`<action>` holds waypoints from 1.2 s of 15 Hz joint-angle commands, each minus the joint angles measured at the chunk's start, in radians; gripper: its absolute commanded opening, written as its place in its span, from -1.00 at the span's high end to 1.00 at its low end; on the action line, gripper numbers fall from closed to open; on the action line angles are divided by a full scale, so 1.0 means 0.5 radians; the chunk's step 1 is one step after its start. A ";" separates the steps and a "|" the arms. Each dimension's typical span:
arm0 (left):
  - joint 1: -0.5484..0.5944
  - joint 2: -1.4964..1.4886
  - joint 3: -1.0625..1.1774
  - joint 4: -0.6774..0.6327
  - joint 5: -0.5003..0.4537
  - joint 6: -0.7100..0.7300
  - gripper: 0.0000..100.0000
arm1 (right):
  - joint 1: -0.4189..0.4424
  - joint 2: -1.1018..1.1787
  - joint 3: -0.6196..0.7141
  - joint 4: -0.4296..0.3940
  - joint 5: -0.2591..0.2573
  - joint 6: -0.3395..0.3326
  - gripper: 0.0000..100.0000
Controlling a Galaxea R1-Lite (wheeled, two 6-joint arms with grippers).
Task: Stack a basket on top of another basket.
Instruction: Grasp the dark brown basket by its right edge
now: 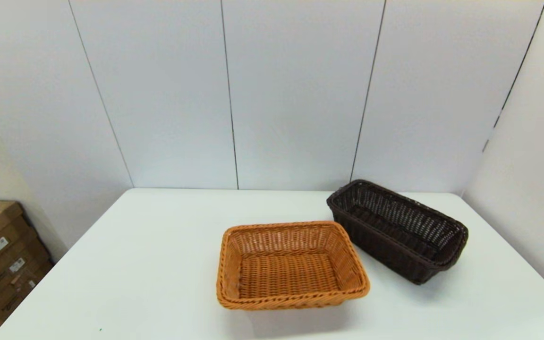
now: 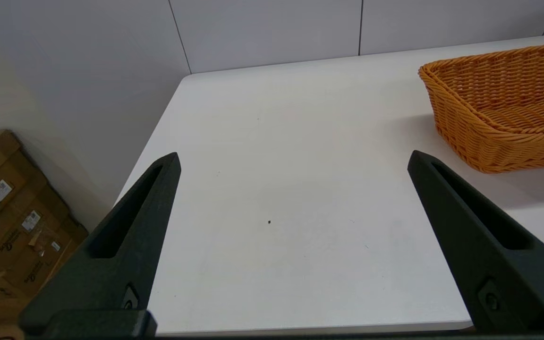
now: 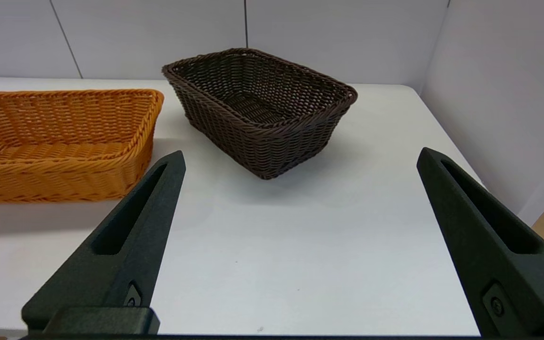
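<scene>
Table was white, one basket at its middle, the other on its right half. Orange-tan basket sat near the front middle, upright and empty, so it read as the base. Dark brown basket sat just beside it, behind and to the right, angled, also empty, not stacked yet. Right gripper hung back at the table's near edge, fingers spread wide, nothing held; dark brown basket lay ahead of it, well apart. Left gripper parked over bare table, also wide apart, orange-tan basket off to its right.
</scene>
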 commanded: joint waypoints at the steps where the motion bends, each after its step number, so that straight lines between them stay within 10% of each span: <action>1: 0.000 -0.004 0.000 0.000 0.000 0.001 -1.00 | 0.000 -0.001 0.000 0.001 -0.002 0.002 -1.00; 18: 0.000 -0.004 0.000 0.000 0.000 0.001 -1.00 | 0.000 -0.001 -0.242 0.022 0.093 -0.007 -1.00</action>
